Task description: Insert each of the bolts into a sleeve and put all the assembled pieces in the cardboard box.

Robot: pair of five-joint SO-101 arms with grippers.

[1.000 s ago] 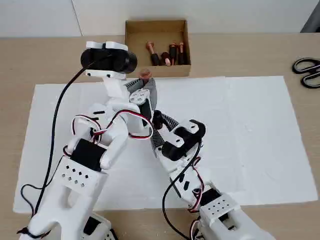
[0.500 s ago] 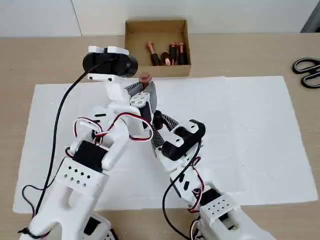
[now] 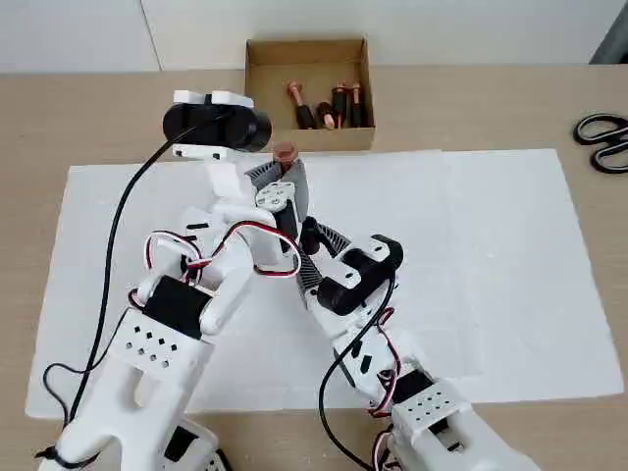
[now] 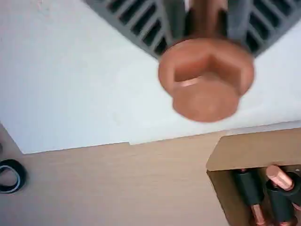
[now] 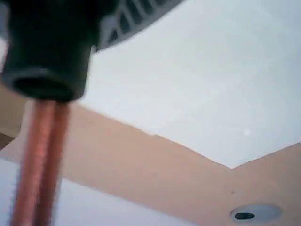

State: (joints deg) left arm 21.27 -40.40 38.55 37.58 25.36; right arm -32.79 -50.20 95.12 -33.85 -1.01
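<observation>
Wooden table point(image 3: 471, 108), cardboard box point(image 3: 267, 98) holding sleeved bolts point(image 3: 339, 103)

Tan wooden table point(image 3: 98, 108) under a wide white sheet point(image 3: 491, 245), cardboard box point(image 3: 267, 98) behind, scissors point(image 3: 601, 143) aside.

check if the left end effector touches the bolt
Touching. The left wrist view shows the copper bolt clamped between the grey fingers of the left end effector.
</observation>
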